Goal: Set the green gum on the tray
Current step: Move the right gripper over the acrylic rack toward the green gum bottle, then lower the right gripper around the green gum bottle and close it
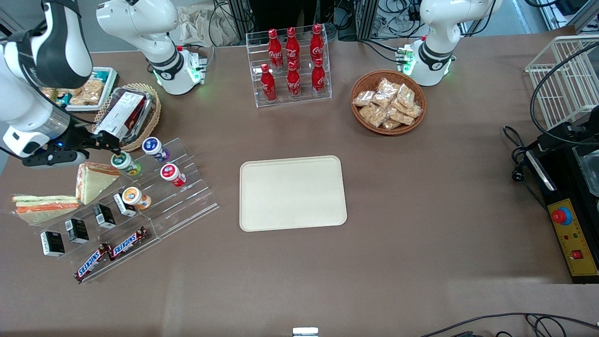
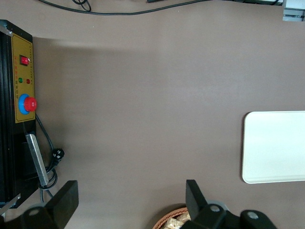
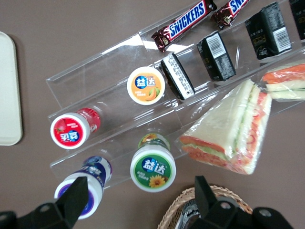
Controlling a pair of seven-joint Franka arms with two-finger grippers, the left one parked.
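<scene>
The green gum (image 1: 125, 163) lies on the top step of a clear stepped rack (image 1: 187, 201), its white lid with green label facing up; it also shows in the right wrist view (image 3: 153, 168). My right gripper (image 1: 112, 146) hovers well above it, a little farther from the front camera, at the working arm's end of the table. In the wrist view the gripper (image 3: 140, 200) is open and empty, and the gum lies between its two black fingers (image 3: 76, 195). The cream-beige tray (image 1: 292, 193) lies flat mid-table and holds nothing; its edge shows in the wrist view (image 3: 7, 90).
On the rack are a purple-topped bottle (image 1: 154, 148), a red-topped bottle (image 1: 171, 173), an orange-topped bottle (image 1: 135, 197), black boxes (image 1: 104, 215) and Snickers bars (image 1: 128, 243). A wrapped sandwich (image 1: 93, 180) and a wicker basket (image 1: 149, 117) flank the gum.
</scene>
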